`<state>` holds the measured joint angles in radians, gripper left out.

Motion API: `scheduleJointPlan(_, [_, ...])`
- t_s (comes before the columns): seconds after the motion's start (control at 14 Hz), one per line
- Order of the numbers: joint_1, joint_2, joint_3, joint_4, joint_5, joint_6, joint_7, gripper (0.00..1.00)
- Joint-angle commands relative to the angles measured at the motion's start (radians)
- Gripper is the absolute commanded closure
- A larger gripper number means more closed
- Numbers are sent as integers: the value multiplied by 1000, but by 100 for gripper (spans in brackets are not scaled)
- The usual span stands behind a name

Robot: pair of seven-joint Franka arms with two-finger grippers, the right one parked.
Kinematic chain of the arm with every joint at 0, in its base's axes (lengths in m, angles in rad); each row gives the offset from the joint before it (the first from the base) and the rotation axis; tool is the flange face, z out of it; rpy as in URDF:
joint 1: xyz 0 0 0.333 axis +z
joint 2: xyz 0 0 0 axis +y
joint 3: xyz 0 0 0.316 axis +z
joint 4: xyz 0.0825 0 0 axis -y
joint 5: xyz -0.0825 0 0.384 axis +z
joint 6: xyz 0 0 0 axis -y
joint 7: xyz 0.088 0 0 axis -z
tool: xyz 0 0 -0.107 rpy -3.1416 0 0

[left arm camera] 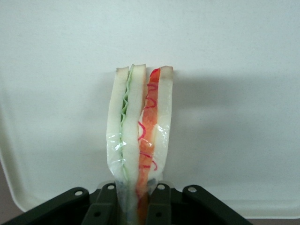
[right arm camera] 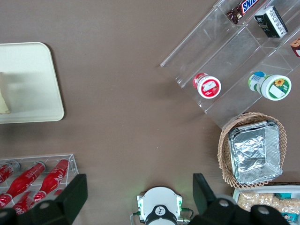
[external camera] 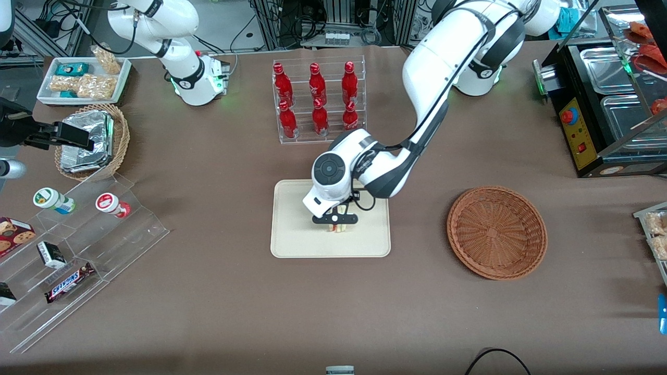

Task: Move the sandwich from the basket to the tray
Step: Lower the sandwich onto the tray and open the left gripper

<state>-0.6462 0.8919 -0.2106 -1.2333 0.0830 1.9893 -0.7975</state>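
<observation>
Now my gripper (external camera: 336, 219) hangs over the tray (external camera: 292, 239), fingers (left arm camera: 105, 199) clamped on the sandwich (left arm camera: 139, 136), which stands on edge there. Toward my arm's end sits the basket (external camera: 496, 232), well apart from the tray.

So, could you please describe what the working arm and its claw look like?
The working arm has glossy white rounded shells with dark grey-black joint sections, a round dark cap at the wrist, and a thin black cable looping beside the wrist. Its base glows green. The claw over the tray is black, with visible screw heads on its body.
</observation>
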Motion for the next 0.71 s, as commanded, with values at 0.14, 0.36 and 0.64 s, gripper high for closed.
scheduleJointPlan(0.14, [-35,19,14,55,26,-34,-19,16])
scheduleJointPlan(0.36, [-66,1,59,55,106,-40,-75,0])
scheduleJointPlan(0.64, [-7,-88,57,52,101,-150,-62,0])
